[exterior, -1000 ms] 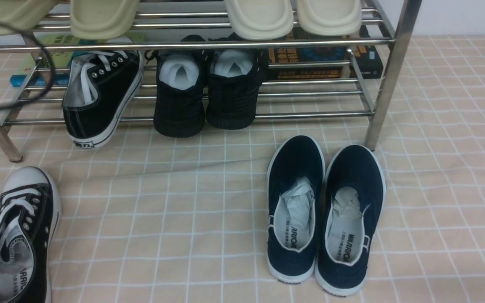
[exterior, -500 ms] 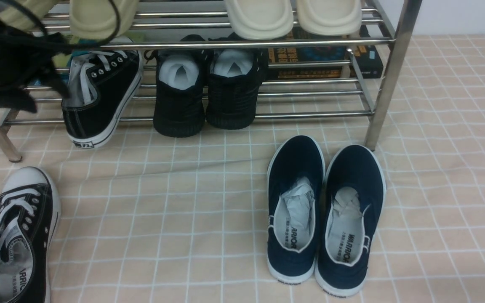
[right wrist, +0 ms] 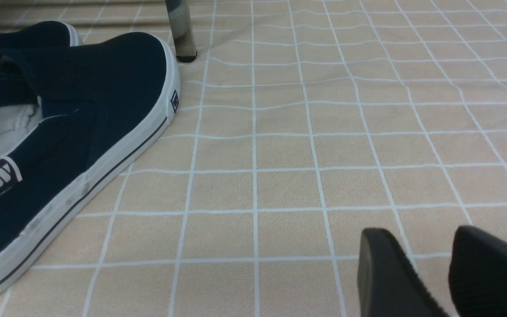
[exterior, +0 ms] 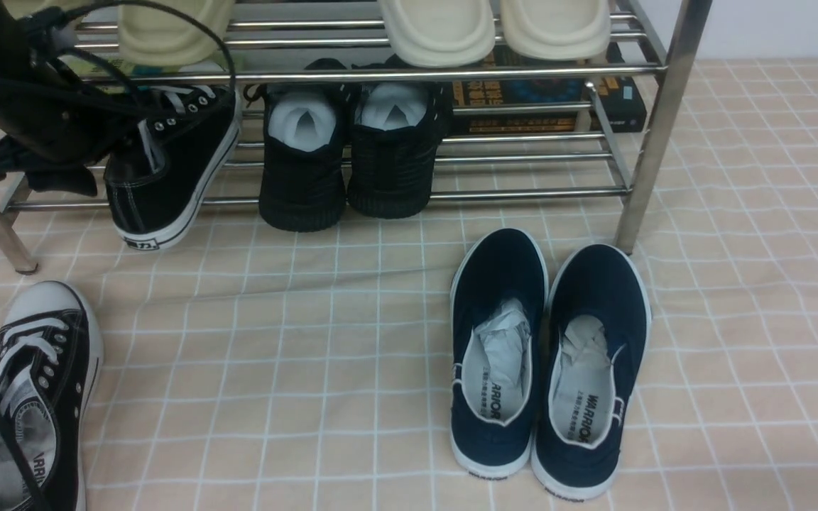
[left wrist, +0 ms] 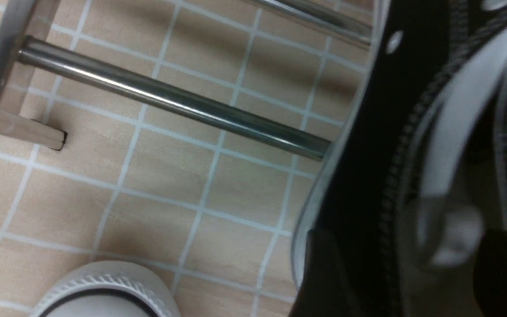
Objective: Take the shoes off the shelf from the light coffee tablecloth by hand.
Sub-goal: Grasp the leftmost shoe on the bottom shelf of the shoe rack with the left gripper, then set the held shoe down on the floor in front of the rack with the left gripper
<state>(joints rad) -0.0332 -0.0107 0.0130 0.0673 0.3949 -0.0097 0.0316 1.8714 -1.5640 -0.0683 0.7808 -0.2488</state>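
Beige checked tablecloth [exterior: 309, 355] spreads under everything, the chrome shelf [exterior: 522, 193] standing on it. Out front, one black sneaker [exterior: 175, 170] leans on the lower tier, heel poking past the front bar, with the left arm [exterior: 33, 106] right at its collar. Its mate [exterior: 40, 383] lies on the cloth at near left. Left wrist: the left gripper [left wrist: 412, 246] stands spread wide, a finger either side of that sneaker's collar. Right wrist: the right gripper [right wrist: 425, 246] sits slightly parted and empty over the cloth.

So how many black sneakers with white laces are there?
2. One sneaker leans on the bottom bars of the shelf, on the left. The other sneaker lies on the tablecloth, front left, partly cut off by the picture's edge.
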